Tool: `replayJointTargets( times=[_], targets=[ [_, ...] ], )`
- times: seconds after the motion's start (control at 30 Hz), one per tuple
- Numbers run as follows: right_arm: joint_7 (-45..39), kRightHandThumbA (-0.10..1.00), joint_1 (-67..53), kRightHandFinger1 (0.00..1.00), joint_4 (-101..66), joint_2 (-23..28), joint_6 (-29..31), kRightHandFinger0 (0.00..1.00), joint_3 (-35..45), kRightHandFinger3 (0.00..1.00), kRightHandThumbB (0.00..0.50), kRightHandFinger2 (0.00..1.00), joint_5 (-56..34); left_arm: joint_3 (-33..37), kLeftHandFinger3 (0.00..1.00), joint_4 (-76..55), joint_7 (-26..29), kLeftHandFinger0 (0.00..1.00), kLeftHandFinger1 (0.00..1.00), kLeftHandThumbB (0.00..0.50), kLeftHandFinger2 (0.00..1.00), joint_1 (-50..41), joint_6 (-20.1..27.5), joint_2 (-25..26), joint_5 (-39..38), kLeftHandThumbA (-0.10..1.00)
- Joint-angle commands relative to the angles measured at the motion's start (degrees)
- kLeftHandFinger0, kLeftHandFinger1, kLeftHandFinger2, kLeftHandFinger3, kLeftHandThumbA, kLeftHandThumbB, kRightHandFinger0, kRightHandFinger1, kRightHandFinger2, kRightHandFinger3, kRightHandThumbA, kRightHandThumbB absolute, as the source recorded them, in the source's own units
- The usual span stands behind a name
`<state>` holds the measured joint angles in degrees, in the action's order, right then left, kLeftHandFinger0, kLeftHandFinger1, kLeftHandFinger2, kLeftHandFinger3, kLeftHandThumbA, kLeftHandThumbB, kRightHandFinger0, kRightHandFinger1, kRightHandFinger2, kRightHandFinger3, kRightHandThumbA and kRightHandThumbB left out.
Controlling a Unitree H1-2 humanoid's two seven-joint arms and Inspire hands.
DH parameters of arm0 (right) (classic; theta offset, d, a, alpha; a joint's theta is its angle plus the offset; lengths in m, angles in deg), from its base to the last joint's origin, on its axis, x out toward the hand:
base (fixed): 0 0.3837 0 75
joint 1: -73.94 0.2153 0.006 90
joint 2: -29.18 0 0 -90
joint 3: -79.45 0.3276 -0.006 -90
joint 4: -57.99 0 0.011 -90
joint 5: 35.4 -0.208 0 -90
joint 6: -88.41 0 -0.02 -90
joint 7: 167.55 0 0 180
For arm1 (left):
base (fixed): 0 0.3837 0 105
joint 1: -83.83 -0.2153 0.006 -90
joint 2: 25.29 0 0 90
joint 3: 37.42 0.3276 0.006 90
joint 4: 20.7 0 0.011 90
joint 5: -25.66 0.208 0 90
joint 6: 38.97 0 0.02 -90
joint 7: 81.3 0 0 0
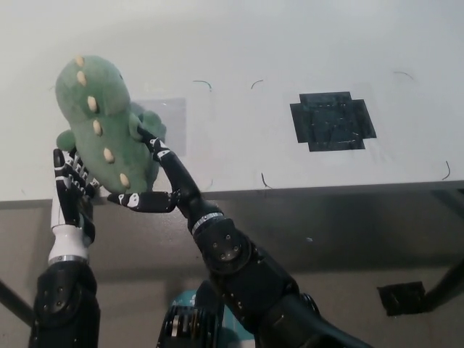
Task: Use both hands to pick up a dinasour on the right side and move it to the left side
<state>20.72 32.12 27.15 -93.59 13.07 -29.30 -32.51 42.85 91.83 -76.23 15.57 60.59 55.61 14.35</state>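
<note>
Leaning up and slightly left, the dinosaur hangs over the surface's front edge, left of the black patch, spine spots facing the camera. Left hand and right hand squeeze it between them. A grey patch seems partly hidden behind it; open surface lies all around.

Green plush dinosaur with a row of cream spots down the back. White table marked with a black patch and a pale grey rectangle. Black right hand with white markings; white-and-black left hand.
</note>
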Motion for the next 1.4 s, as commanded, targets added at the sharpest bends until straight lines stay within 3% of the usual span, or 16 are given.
replayJointTargets(
  times=[0.0, 0.13, 0.2, 0.33, 0.53, 0.6, 0.73, 0.77, 0.97, 1.03, 1.07, 1.2, 1.37],
  targets=[
    [-3.8, 1.00, 3.0, 1.00, -0.1, -3.3, 0.6, 1.00, 0.2, 1.00, 0.000, 1.00, 1.2, 2.3, 1.00, 0.2, -4.2, 1.00, 1.00, 0.275, 1.00, 3.5, 0.2, -0.5, -0.3, 1.00],
    [-3.1, 1.00, 2.2, 1.00, -2.8, -3.1, -1.8, 1.00, 0.3, 1.00, 0.000, 1.00, 1.8, 2.4, 1.00, -0.3, -5.9, 1.00, 1.00, 0.271, 1.00, 3.1, -0.2, 0.4, -1.6, 1.00],
    [-2.1, 1.00, 0.5, 1.00, -7.8, -1.3, -3.6, 1.00, 0.0, 1.00, 0.018, 1.00, 3.0, 1.9, 1.00, -3.7, -2.8, 1.00, 1.00, 0.297, 1.00, 1.6, -6.1, 1.3, -0.1, 1.00],
    [-3.0, 1.00, -0.8, 1.00, -12.8, 2.2, -4.3, 1.00, 0.6, 1.00, 0.058, 1.00, 3.2, 0.8, 1.00, -5.7, -2.9, 1.00, 1.00, 0.277, 1.00, 0.5, -8.0, 2.9, -1.1, 1.00],
    [-5.8, 1.00, -2.9, 1.00, -22.3, 9.0, -4.6, 1.00, 3.9, 1.00, 0.023, 1.00, 1.3, 0.3, 1.00, -11.2, -9.5, 1.00, 1.00, 0.334, 1.00, -2.4, -9.9, 8.8, -4.6, 1.00],
    [-6.1, 1.00, -3.6, 1.00, -24.9, 9.9, -5.8, 1.00, 4.0, 1.00, 0.039, 1.00, 1.7, 0.1, 1.00, -13.0, -10.7, 1.00, 1.00, 0.338, 1.00, -4.1, -10.4, 9.8, -5.7, 1.00],
    [-7.0, 1.00, -4.9, 1.00, -28.5, 11.2, -7.0, 1.00, 4.2, 1.00, 0.072, 1.00, 1.9, 0.2, 1.00, -15.4, -12.3, 1.00, 1.00, 0.362, 1.00, -6.6, -10.9, 11.4, -6.5, 1.00],
    [-7.1, 1.00, -5.2, 1.00, -28.8, 11.4, -6.7, 1.00, 4.3, 1.00, 0.101, 1.00, 1.7, 0.1, 1.00, -15.9, -12.9, 1.00, 1.00, 0.363, 1.00, -7.3, -10.6, 11.7, -6.9, 1.00],
    [-8.9, 1.00, -7.2, 1.00, -31.0, 12.6, -6.1, 1.00, 4.6, 1.00, 0.122, 1.00, 1.5, -0.5, 1.00, -19.0, -15.0, 1.00, 1.00, 0.358, 1.00, -10.2, -8.8, 12.9, -7.2, 1.00],
    [-9.1, 1.00, -7.5, 1.00, -30.9, 12.8, -5.8, 1.00, 4.7, 1.00, 0.115, 1.00, 1.6, -0.7, 1.00, -19.7, -15.6, 1.00, 1.00, 0.353, 1.00, -10.7, -8.1, 13.3, -7.2, 1.00],
    [-9.8, 1.00, -8.3, 1.00, -31.5, 13.2, -5.2, 1.00, 5.0, 1.00, 0.067, 1.00, 0.9, -1.1, 1.00, -21.2, -15.4, 1.00, 1.00, 0.368, 1.00, -11.8, -8.1, 13.8, -6.7, 1.00],
    [-10.9, 1.00, -9.8, 1.00, -33.2, 13.6, -5.8, 1.00, 6.1, 1.00, 0.047, 1.00, -0.3, -1.5, 1.00, -22.9, -15.8, 1.00, 1.00, 0.346, 1.00, -13.3, -7.8, 13.9, -6.9, 1.00],
    [-12.1, 1.00, -15.0, 1.00, -39.4, 15.1, -7.6, 1.00, 7.9, 1.00, 0.140, 1.00, -2.3, -1.9, 1.00, -26.9, -13.2, 1.00, 1.00, 0.370, 1.00, -17.5, -7.2, 11.1, -5.4, 1.00]
  ],
)
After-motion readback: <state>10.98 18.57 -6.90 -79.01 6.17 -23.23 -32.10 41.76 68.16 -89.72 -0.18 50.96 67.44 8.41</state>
